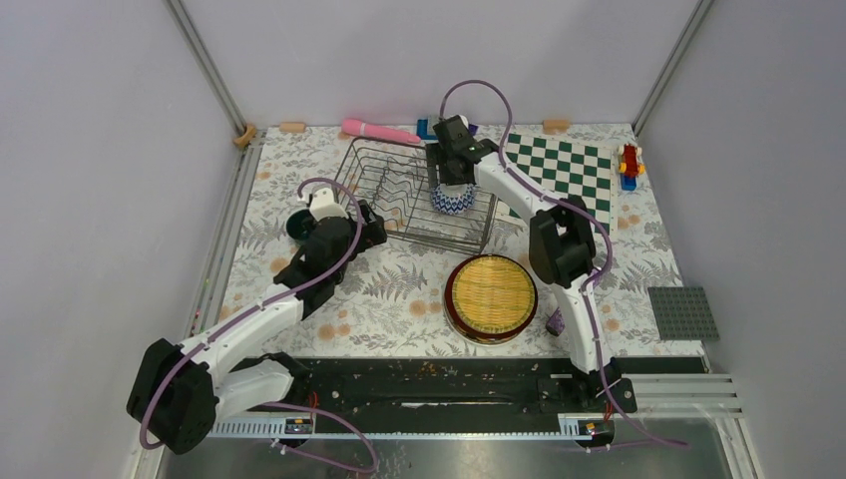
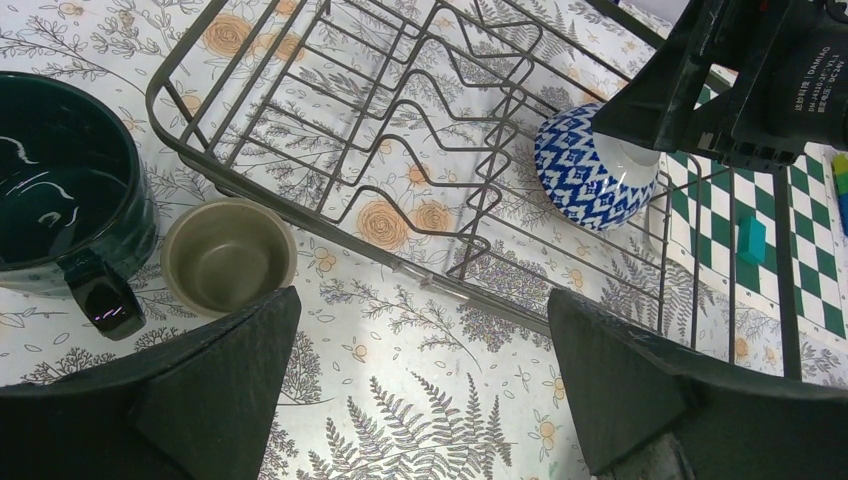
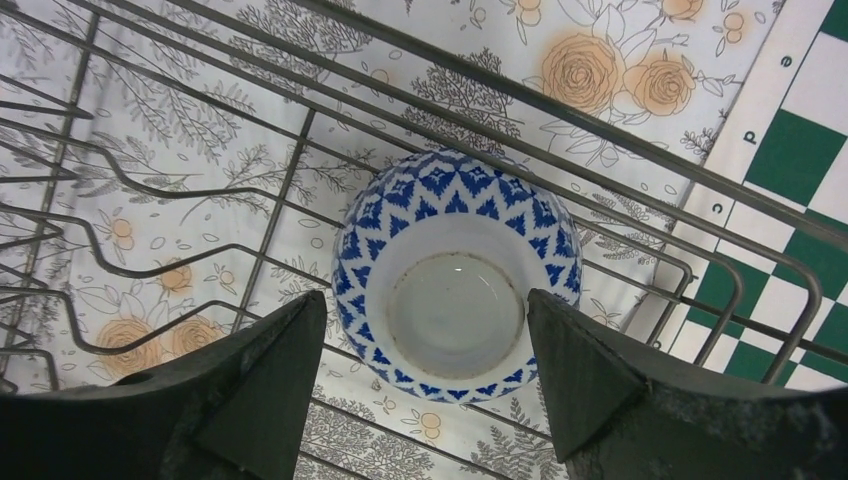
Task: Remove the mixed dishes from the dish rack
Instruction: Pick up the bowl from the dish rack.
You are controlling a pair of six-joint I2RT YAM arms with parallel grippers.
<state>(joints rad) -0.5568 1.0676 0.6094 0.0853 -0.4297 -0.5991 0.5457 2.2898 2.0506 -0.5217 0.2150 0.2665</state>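
The dish rack [image 1: 414, 195] is a dark wire basket at the back middle of the table. A small blue-and-white patterned bowl [image 3: 457, 275] lies upside down in its right end, also seen in the top view [image 1: 452, 200] and the left wrist view [image 2: 590, 170]. My right gripper [image 3: 425, 310] is open just above it, one finger on each side. My left gripper [image 2: 422, 300] is open and empty over the tablecloth by the rack's front left edge. The dark green mug [image 2: 60, 210] and the olive cup [image 2: 228, 255] stand left of it. Stacked plates, the yellow woven-look one on top [image 1: 490, 296], lie in front of the rack.
The green-and-white chessboard [image 1: 564, 170] lies right of the rack with a small teal piece [image 2: 750, 238] on it. A pink object [image 1: 379, 130] lies behind the rack. A purple cylinder [image 1: 555, 322] is by the right arm, and a grey studded plate [image 1: 683, 311] is at the right edge.
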